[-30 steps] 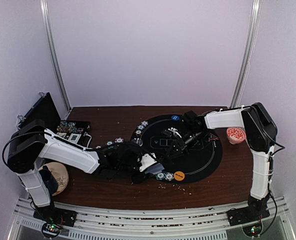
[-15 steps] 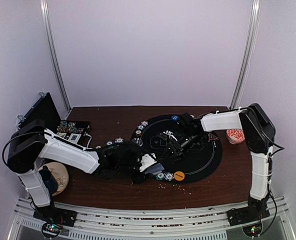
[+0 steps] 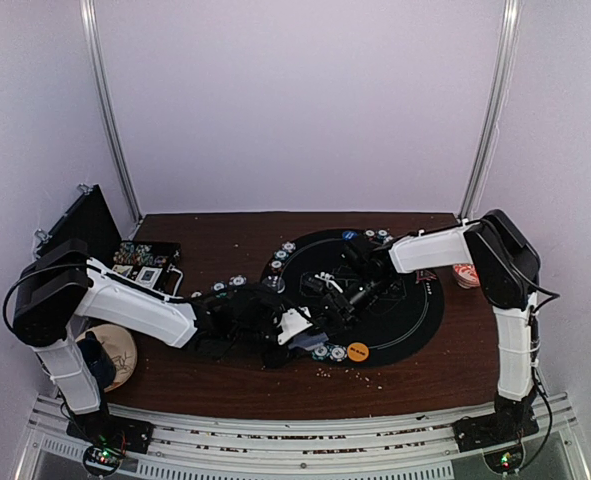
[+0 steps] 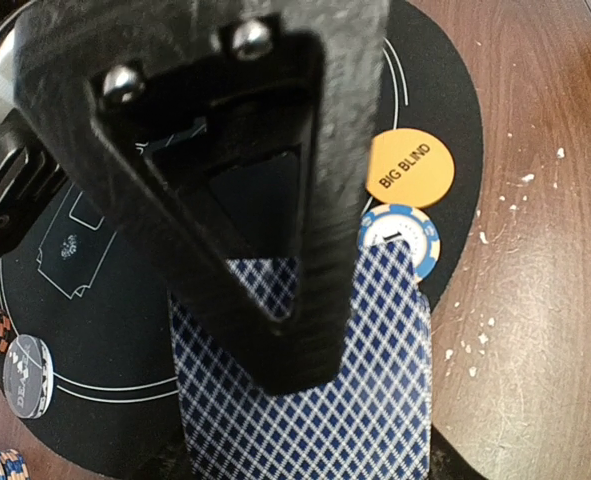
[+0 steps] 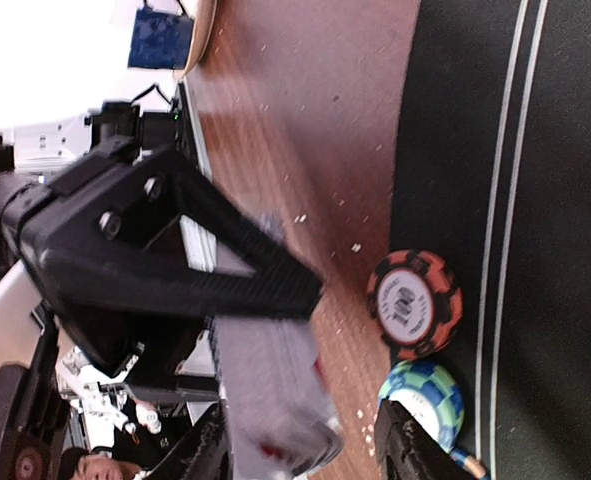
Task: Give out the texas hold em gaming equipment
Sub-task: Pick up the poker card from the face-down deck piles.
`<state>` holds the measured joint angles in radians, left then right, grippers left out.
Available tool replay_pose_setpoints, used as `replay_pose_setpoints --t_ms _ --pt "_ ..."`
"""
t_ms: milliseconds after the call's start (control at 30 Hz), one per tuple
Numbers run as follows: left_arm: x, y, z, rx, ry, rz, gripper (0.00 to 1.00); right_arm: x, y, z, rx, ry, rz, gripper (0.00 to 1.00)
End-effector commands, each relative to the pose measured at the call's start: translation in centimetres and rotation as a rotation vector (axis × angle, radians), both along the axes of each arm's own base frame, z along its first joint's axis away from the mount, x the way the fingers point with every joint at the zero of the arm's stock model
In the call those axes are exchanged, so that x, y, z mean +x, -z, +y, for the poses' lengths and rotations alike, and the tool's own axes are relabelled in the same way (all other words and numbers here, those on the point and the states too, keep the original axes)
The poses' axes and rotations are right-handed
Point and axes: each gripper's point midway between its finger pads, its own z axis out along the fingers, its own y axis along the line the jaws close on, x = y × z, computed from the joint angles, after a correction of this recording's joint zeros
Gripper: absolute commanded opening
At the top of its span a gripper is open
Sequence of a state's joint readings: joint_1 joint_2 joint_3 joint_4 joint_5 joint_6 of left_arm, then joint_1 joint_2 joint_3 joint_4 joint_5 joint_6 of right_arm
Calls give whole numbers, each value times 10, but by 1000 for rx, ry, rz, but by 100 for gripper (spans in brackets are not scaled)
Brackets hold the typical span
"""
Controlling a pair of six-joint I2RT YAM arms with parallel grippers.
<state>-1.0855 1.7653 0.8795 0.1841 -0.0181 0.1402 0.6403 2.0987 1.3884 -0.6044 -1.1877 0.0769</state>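
The left pincer (image 4: pixel 295 370) pinches the blue card deck (image 4: pixel 375 410). The deck's long end points at the right pincer (image 5: pixel 305 455), spread open just beside it.

From above, the light is soft and even, and the walls (image 3: pixel 295 100) look a bit purple. Shadows on the bench (image 3: pixel 225 370) are faint. Both pairs of jaws are hard to see on the black mat (image 3: pixel 415 320). At the left wrist, the left jaws are a dark shape, but the playing cards (image 4: pixel 365 400) under them and the orange disc (image 4: pixel 409 168) beside them are sharp. At the right wrist, the corner far from the right jaws is washed out white, and the cards between them are smeared.
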Motion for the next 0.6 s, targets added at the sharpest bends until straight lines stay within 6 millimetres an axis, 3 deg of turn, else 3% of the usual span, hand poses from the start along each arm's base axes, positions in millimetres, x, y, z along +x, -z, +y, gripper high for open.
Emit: replay_pose_setpoints --t_ms 0,200,367,567 --pt "0 -29 -12 -98 28 -35 13 10 1 6 -1 44 -41 49" --pt "-1 -31 -12 -108 30 -35 13 14 7 6 -25 74 -49 47" --pt "2 -34 -9 -110 13 -49 13 21 20 -2 -88 90 -77 32" --pt "5 -32 -7 -95 -6 -55 13 38 23 -21 -120 142 -102 25"
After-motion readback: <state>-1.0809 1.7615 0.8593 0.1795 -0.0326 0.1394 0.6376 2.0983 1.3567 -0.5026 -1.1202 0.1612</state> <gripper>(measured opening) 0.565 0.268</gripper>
